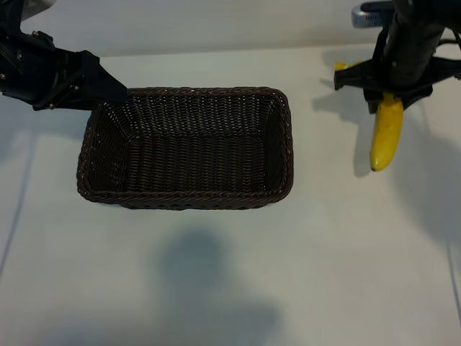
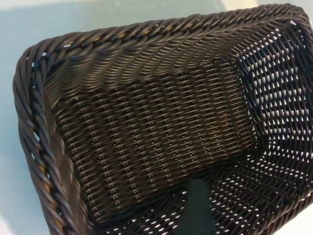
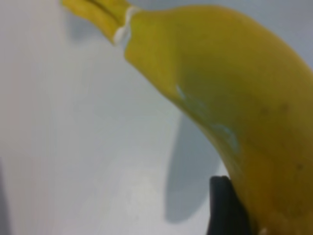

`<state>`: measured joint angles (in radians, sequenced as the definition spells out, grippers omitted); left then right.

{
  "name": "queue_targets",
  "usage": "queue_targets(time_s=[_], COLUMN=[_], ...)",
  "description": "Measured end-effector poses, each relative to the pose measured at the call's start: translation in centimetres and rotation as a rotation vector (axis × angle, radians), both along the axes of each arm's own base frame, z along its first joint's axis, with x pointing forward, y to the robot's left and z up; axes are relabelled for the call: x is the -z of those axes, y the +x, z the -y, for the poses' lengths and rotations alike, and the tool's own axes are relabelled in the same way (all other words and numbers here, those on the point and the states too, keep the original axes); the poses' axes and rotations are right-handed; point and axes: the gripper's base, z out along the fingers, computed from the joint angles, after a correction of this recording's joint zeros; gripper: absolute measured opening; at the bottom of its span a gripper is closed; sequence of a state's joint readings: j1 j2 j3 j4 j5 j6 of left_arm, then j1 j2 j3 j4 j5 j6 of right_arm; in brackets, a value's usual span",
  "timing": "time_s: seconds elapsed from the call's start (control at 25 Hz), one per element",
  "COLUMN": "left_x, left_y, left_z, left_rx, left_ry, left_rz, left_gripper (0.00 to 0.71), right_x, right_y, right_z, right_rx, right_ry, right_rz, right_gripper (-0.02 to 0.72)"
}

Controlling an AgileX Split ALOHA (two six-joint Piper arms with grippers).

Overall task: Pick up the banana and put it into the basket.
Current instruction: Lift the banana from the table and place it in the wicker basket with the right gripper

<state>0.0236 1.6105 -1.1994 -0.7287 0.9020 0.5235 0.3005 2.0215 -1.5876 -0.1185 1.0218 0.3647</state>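
Observation:
The dark brown woven basket (image 1: pixel 187 198) stands on the white table, left of centre, with nothing in it. My left gripper (image 1: pixel 115 91) is at its far left corner, open, and one dark finger (image 2: pixel 196 208) hangs above the basket (image 2: pixel 146 142); the other finger is out of view. At the far right my right gripper (image 1: pixel 389 95) is shut on the yellow banana (image 1: pixel 387 137), which hangs above the table over its own shadow. In the right wrist view the banana (image 3: pixel 220 78) crosses the frame, pressed against one black finger (image 3: pixel 222 205).
White tabletop (image 1: pixel 216 274) surrounds the basket, with open space between the basket's right rim and the banana. A soft shadow lies on the table in front of the basket.

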Motion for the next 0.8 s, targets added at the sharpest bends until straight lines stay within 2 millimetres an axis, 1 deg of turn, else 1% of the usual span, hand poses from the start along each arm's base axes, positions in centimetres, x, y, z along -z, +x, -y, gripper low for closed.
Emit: queue_targets(time_s=[0.2,0.36,0.52,0.64,0.8], left_x=[0.0,0.0,0.0,0.0,0.0], left_y=[0.0,0.0,0.0,0.0,0.0], left_z=[0.0,0.0,0.0,0.0,0.0], left_rx=[-0.001,-0.001,-0.001,0.0,0.0], left_ry=[0.0,0.0,0.001,0.001,0.001], left_rz=[0.001,0.002,0.002,0.003,0.003], left_gripper=[0.6,0.6,0.6,0.6,0.6], right_x=[-1.1,-1.1,-1.6,-2.5,-4.0], right_y=[0.3,0.0,-0.2,-0.2,-0.6], right_z=[-0.3,-1.0,-2.1,-2.9,-4.8], right_rx=[-0.014,-0.065,-0.099,-0.118,-0.161], right_ry=[0.015,0.026,0.035,0.039,0.044], right_rz=[0.008,-0.011,-0.01,0.001,0.017], right_gripper=[0.421,0.421,0.421,0.421,0.421])
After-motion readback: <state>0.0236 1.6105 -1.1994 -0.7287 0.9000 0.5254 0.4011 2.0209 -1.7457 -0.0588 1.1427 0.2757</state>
